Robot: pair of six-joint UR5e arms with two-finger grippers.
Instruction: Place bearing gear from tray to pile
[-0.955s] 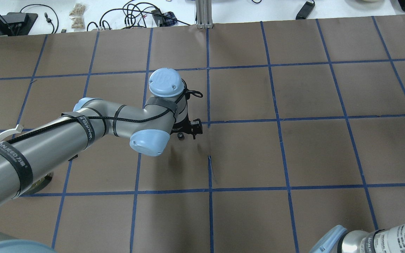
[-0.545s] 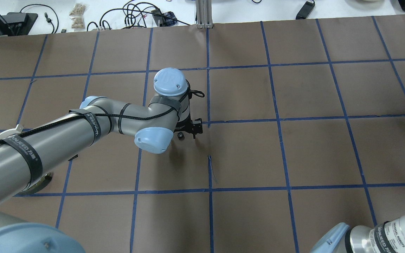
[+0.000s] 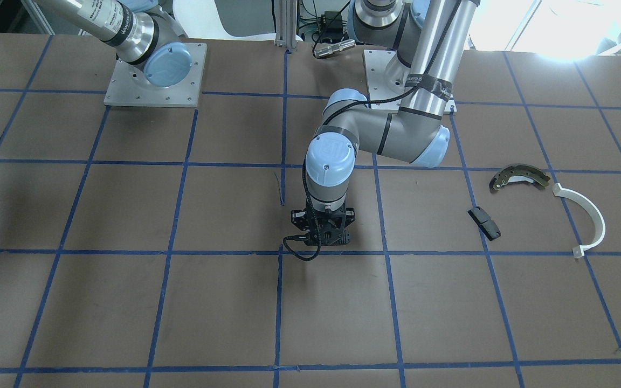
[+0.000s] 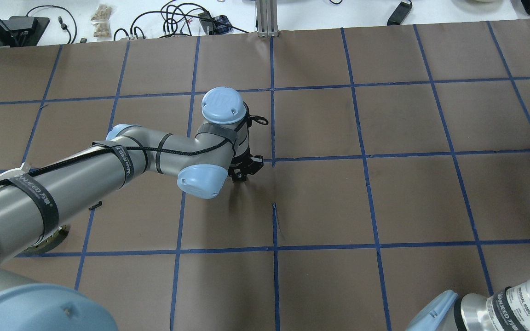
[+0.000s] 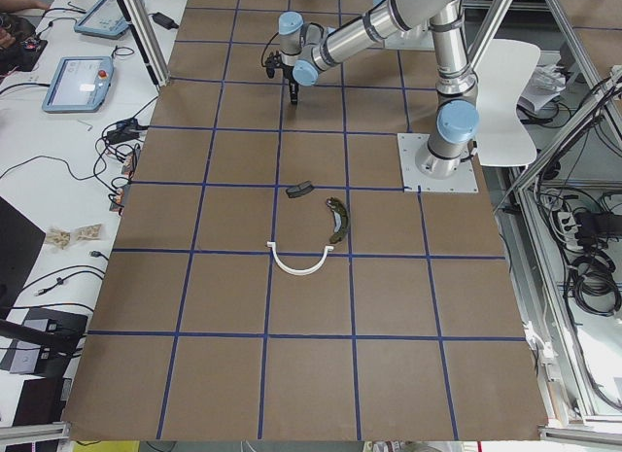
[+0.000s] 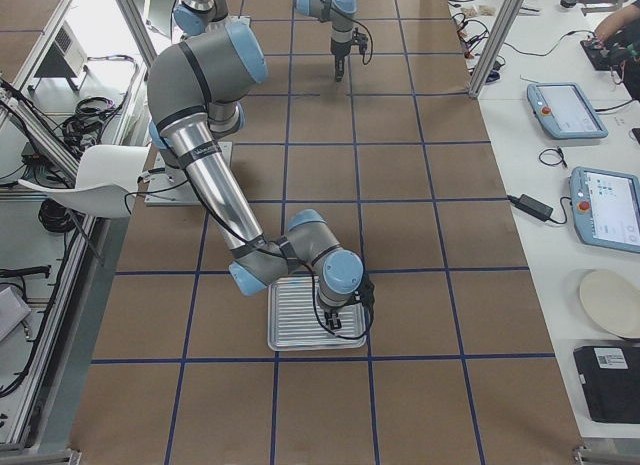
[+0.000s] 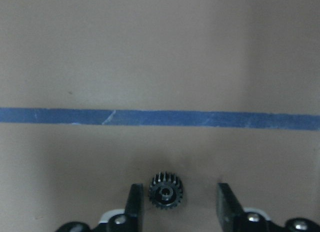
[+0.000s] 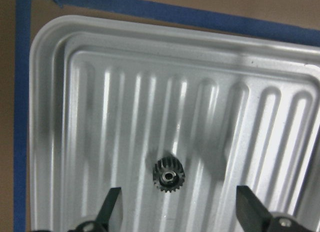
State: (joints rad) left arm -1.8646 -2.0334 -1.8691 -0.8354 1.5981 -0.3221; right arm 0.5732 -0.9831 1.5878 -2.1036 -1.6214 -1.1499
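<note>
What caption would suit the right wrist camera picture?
Open right gripper poised over a small black gear lying in the ribbed metal tray.

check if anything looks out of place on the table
One small black gear lies on bare paper between the open fingers of the left gripper, mid-table, outside the tray and far from the pile.

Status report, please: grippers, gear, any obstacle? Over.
Left gripper open, around loose gear on table. Right gripper open, over tray gear in tray. Nothing in the way.
</note>
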